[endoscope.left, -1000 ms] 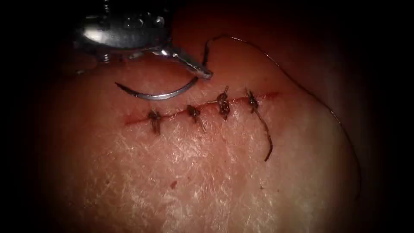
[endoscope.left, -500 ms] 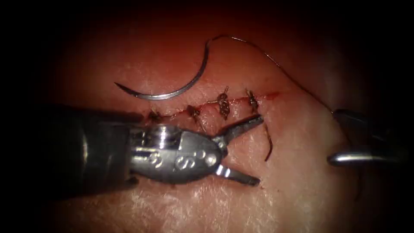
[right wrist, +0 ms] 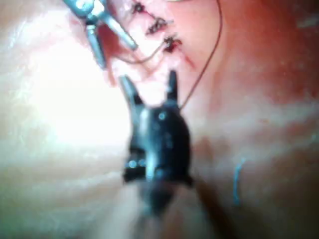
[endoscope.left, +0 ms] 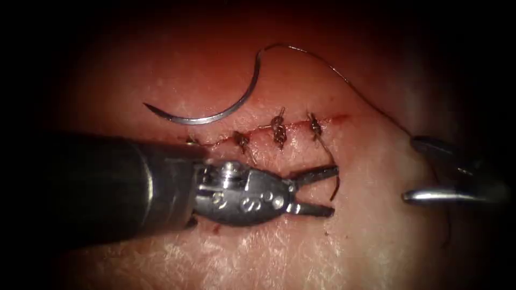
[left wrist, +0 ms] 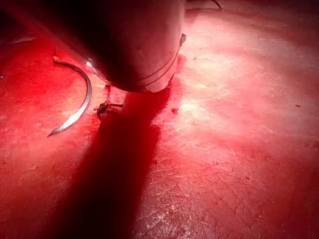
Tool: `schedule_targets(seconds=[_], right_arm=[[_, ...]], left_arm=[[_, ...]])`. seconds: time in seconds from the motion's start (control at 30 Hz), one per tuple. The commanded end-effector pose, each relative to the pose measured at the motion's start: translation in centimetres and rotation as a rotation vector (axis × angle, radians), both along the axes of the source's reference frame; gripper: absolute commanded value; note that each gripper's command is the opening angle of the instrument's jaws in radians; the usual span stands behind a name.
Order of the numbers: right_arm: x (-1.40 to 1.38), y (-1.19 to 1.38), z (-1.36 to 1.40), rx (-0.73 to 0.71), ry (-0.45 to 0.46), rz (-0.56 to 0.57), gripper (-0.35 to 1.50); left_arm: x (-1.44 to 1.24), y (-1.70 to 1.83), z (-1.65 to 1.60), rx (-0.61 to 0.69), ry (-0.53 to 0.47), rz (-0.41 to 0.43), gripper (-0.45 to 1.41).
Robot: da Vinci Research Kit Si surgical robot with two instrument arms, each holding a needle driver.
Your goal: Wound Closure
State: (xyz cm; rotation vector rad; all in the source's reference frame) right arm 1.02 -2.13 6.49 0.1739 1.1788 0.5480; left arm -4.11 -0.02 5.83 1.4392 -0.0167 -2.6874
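The curved steel needle (endoscope.left: 207, 110) lies free on the pale pink pork-belly tissue (endoscope.left: 258, 252), above the cut in the upper centre of the endoscope frame, held by neither tool and not in the tissue. The left arm's silver needle driver (endoscope.left: 321, 191) reaches in from the lower left, jaws parted and empty, beside a loose dark thread tail (endoscope.left: 329, 161) below the cut. The right arm's tool (endoscope.left: 424, 171) sits at the right edge, jaws spread, holding nothing. Dark thread (endoscope.left: 344, 79) trails from the needle's end toward it. The thin red cut (endoscope.left: 301, 124) carries dark knotted stitches (endoscope.left: 278, 130) across the glistening surface.
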Motion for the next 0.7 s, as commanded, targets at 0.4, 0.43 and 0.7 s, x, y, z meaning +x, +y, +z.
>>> schedule_targets(seconds=[0.4,0.43,0.7], right_arm=[[0.1,-0.07,0.09,-0.008,0.002,-0.001,1.08],[0.1,-0.07,0.09,-0.008,0.002,0.0,1.08],[0.15,-0.09,0.12,-0.009,0.0,-0.001,1.01]], left_arm=[[-0.15,0.01,0.08,-0.003,-0.006,-0.014,0.29],[-0.13,0.02,0.08,-0.003,-0.007,-0.013,0.17],[-0.02,0.04,0.05,-0.009,0.005,-0.021,-0.45]])
